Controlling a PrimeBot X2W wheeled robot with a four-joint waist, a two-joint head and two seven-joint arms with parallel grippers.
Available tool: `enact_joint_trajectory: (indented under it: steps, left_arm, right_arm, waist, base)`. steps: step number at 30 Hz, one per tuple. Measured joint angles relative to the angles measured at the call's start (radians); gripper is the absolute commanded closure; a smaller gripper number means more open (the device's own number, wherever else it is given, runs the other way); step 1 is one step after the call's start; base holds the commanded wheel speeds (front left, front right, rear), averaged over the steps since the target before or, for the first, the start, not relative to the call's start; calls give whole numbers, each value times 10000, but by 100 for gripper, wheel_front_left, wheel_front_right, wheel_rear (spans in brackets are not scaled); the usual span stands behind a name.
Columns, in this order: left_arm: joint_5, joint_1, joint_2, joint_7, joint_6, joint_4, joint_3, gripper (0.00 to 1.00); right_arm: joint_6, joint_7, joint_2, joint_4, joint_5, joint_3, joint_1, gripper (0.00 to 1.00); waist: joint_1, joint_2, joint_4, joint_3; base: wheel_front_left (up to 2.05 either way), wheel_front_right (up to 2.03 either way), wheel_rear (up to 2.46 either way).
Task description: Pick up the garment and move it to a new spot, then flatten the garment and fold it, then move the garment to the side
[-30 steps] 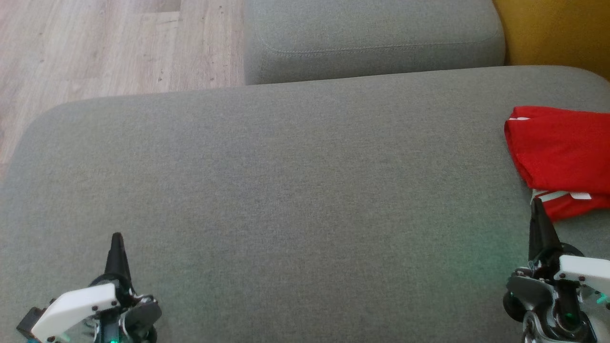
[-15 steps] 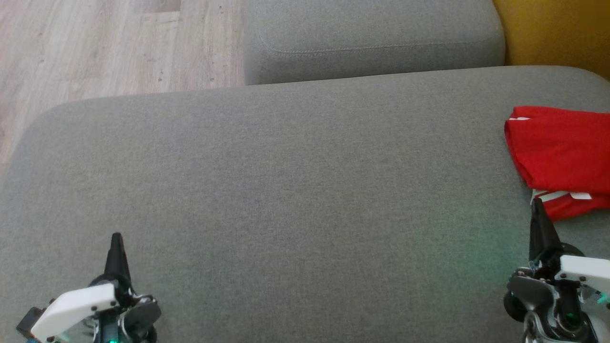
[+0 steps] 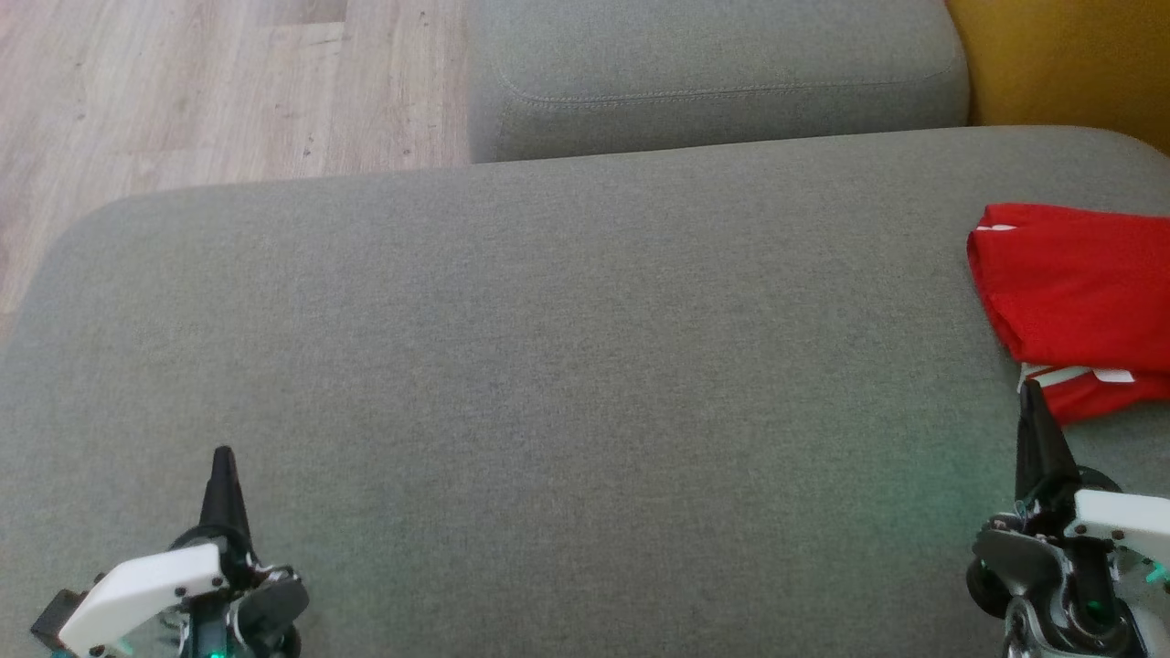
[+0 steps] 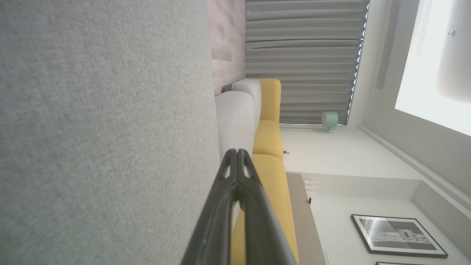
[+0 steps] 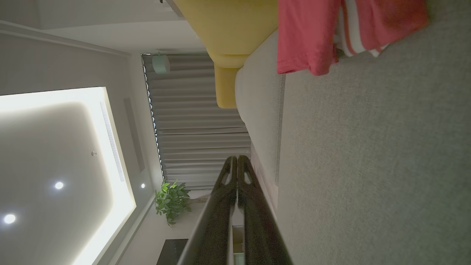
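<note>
Two claws, mine, pressed together, empty: left claw point(image 3: 222, 455) at seven o'clock, right claw point(image 3: 1030, 391) at four. One red garment point(image 3: 1079, 292), three o'clock, on sofa point(image 3: 548, 366).

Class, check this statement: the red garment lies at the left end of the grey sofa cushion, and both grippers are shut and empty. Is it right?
One slip: the red garment lies at the right end of the grey sofa cushion, just beyond the right gripper, as the head view shows. That gripper and the left gripper are indeed shut and empty.
</note>
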Motion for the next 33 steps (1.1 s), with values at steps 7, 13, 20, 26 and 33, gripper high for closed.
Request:
enact_joint_trajectory:
  steps: [7, 13, 20, 26, 33]
  left_arm:
    - [12, -1, -10, 2, 0, 2, 19, 100]
    - [13, -1, -19, 46, 0, 2, 44, 100]
    - [29, -2, -25, 75, 0, 2, 61, 100]
    - [31, -2, -31, 75, 0, 2, 73, 100]
    - [42, -2, -40, 77, 0, 4, 90, 100]
  right_arm:
    - [0, 2, 4, 0, -10, -25, 0, 100]
    - [0, 44, 8, 2, -10, -44, 0, 100]
    - [0, 46, 12, 2, -10, -61, 0, 100]
    - [0, 77, 17, 2, -12, -73, 0, 100]
    - [0, 77, 23, 2, -12, -84, 0, 100]
  waist:
    - [0, 0, 0, 0]
    - [0, 0, 0, 0]
    - [0, 0, 0, 0]
    - [0, 0, 0, 0]
    - [0, 0, 0, 0]
  base:
    - [0, 0, 0]
    - [0, 0, 0]
    - [0, 0, 0]
    - [0, 0, 0]
    - [0, 0, 0]
